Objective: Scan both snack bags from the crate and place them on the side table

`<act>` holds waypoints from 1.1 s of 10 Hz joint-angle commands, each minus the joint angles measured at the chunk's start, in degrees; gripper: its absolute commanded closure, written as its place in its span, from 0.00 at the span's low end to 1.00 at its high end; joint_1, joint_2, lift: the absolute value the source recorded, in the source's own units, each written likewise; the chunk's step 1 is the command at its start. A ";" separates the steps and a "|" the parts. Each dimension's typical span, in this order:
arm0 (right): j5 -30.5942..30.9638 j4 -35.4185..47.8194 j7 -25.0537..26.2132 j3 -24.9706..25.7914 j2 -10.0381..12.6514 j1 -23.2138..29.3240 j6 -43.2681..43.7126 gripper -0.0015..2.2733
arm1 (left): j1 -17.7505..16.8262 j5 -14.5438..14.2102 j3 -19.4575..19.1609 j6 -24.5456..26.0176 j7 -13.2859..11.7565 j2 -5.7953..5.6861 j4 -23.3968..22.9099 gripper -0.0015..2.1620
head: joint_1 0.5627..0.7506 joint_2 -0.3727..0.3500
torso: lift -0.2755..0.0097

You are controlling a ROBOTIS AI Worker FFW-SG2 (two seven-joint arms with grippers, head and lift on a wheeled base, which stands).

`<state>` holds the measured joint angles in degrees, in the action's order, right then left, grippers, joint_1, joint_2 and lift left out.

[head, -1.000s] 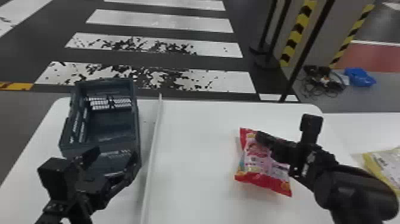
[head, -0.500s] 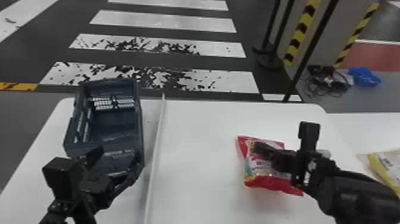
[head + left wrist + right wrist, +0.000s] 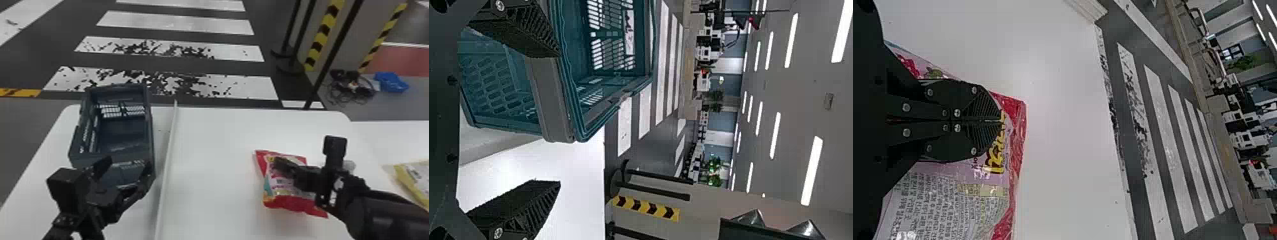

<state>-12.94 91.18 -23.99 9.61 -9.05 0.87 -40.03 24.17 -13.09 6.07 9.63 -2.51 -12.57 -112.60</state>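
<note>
Well right of the crate (image 3: pixel 149 127), the red snack bag (image 3: pixel 281 190) swings slightly with the right gripper (image 3: pixel 1001 120), whose jaws pinch it, so scanning or placing near the yellow bag (image 3: pixel 415 178), farther right, seems next, while the left gripper (image 3: pixel 558 118) has spread jaws beside the crate.

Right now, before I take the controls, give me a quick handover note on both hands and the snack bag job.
Left hand: open, at the near end of the crate.
Right hand: shut, at the red snack bag; I can't tell whether it pinches the film.
Bags: red one at the main table, to the right of the crate; yellow one on the side table.
Done: yellow bag is placed.
Left: red bag to the side table. Whether either bag has been scanned, I can't tell, so confirm that first.
</note>
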 commanded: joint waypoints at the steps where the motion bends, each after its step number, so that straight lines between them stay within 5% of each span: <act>1: -0.68 2.69 0.00 0.23 0.00 0.80 -0.36 0.99 | 0.00 0.00 0.00 0.00 0.05 0.00 0.02 0.04 | 0.70 0.39 | 0.63; 11: -10.97 18.16 -3.78 11.66 0.09 13.45 -9.15 0.99 | -0.26 -0.27 0.26 0.00 0.05 -0.18 0.10 0.04 | 0.70 0.31 | 0.63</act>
<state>-22.96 108.23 -27.77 20.82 -8.96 13.28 -48.20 23.91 -13.30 6.25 9.63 -2.46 -12.72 -112.48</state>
